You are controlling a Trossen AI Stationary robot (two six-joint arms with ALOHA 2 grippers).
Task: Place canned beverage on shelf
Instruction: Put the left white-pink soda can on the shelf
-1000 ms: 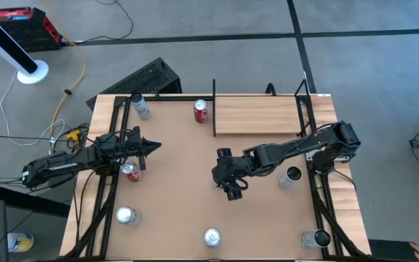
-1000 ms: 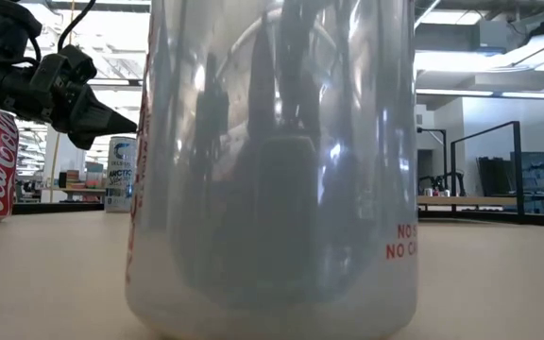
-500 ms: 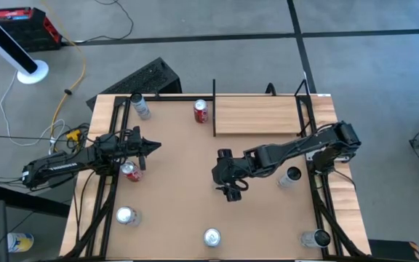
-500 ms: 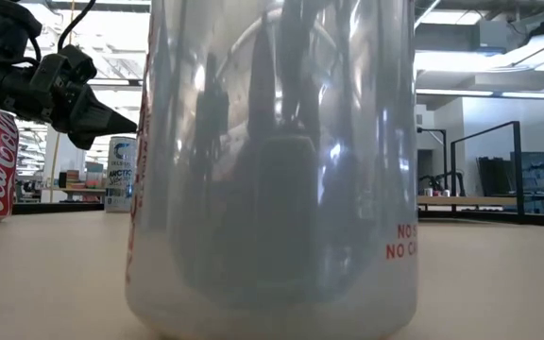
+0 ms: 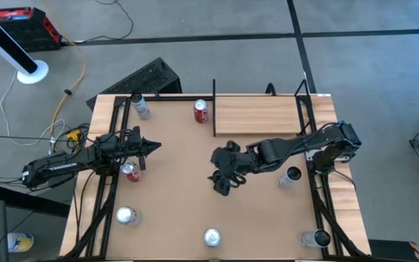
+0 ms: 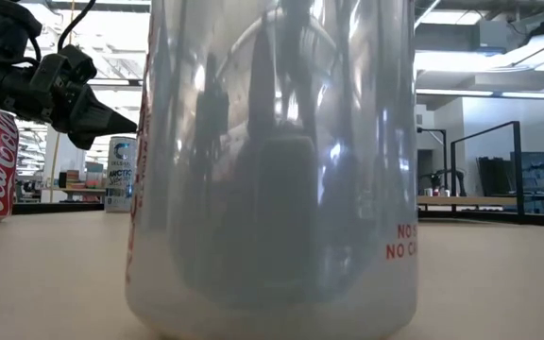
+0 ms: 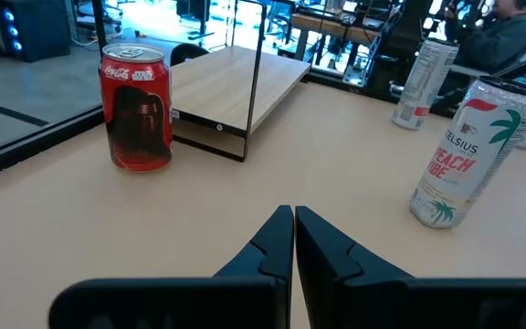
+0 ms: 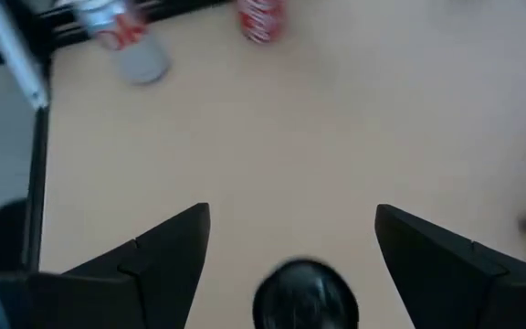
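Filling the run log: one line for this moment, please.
right gripper: open, mid-table, empty | left gripper: shut, waiting at left | shelf: no can on it

low view blocked — pale can [image 6: 272,170] fills it | right wrist view blurred

The red can [image 7: 137,108] just beside the shelf [image 7: 231,87] reads "Coca-Cola". "CELSIUS PEACH VIBE" marks the white can [image 7: 462,151], well apart from that shelf.
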